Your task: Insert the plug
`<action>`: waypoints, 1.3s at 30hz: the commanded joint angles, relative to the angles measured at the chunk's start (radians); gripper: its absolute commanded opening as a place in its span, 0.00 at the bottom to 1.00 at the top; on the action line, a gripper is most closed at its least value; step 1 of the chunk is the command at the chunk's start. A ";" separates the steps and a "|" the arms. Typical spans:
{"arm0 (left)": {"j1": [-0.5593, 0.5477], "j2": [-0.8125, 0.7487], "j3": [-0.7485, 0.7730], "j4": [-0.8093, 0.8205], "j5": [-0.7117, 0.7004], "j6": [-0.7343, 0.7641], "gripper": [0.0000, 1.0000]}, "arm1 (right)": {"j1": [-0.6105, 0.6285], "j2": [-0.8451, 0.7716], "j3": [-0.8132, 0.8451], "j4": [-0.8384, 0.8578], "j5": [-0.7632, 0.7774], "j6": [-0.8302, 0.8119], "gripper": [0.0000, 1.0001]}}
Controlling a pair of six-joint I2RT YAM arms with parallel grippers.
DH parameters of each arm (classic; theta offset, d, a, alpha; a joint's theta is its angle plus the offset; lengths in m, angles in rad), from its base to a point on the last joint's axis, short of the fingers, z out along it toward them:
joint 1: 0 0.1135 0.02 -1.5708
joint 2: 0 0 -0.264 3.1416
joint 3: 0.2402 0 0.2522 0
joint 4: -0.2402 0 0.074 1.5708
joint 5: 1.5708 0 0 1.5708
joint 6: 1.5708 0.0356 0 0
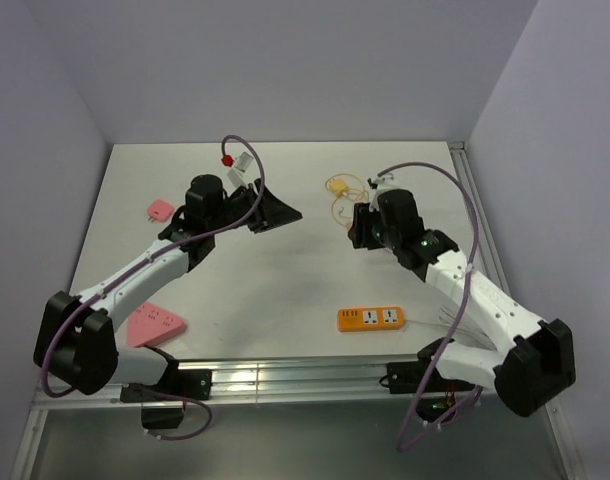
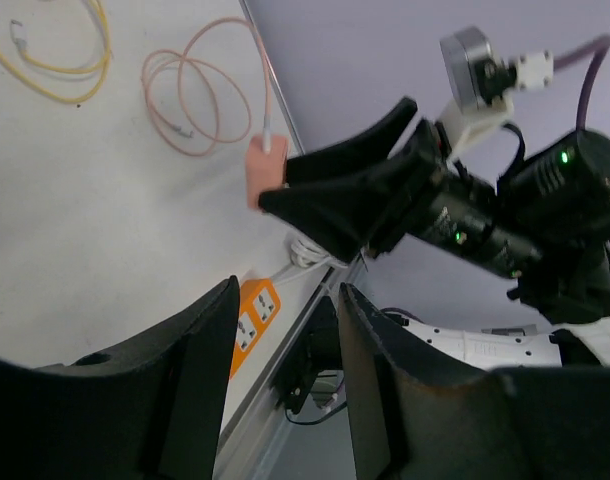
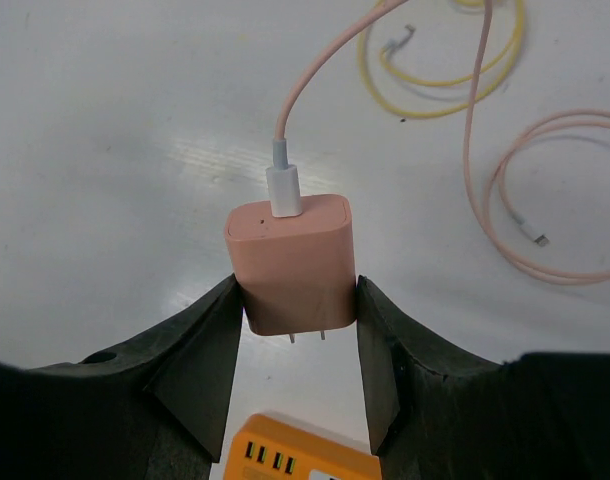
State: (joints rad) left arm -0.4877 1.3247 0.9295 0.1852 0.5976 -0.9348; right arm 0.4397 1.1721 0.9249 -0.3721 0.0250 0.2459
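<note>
The strip (image 3: 295,455) is cut off at the right wrist view's bottom edge; the right gripper (image 3: 297,292) clamps the plug (image 3: 290,262), crosswise to its fingers, prongs toward the strip, while the left gripper (image 2: 287,295) is part-open, empty.

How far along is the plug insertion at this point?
Done: the right gripper has the pink charger clamped, prongs exposed. In hand: it is held apart from the orange power strip. Remaining: line up the prongs and push them into the strip. The left gripper is open and empty.
</note>
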 commanded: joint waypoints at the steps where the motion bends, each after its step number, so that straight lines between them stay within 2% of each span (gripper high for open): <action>1: -0.049 0.059 0.063 0.100 -0.025 -0.042 0.50 | 0.060 -0.115 -0.076 0.162 0.013 0.024 0.00; 4: -0.081 0.103 0.069 0.120 -0.028 -0.055 0.49 | 0.090 -0.199 -0.153 0.206 -0.020 0.033 0.00; 7: -0.086 0.097 0.031 0.151 -0.048 -0.062 0.48 | 0.096 -0.249 -0.178 0.173 -0.014 0.085 0.00; 12: -0.109 0.021 -0.087 0.274 -0.110 0.003 0.53 | 0.096 -0.255 -0.115 0.086 0.039 0.316 0.00; 18: -0.230 -0.057 -0.185 0.399 -0.347 0.177 0.62 | 0.096 -0.204 -0.003 -0.001 0.046 0.558 0.00; 23: -0.327 -0.087 -0.282 0.611 -0.490 0.316 0.67 | 0.094 -0.167 0.032 0.009 -0.019 0.703 0.00; 28: -0.362 -0.041 -0.267 0.664 -0.538 0.347 0.67 | 0.096 -0.161 0.028 0.051 -0.112 0.771 0.00; 39: -0.377 0.031 -0.219 0.675 -0.541 0.341 0.67 | 0.096 -0.195 0.005 0.078 -0.120 0.834 0.00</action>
State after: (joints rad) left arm -0.8551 1.3472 0.6636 0.7921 0.0696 -0.6117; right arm 0.5316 1.0073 0.9192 -0.3515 -0.0811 1.0439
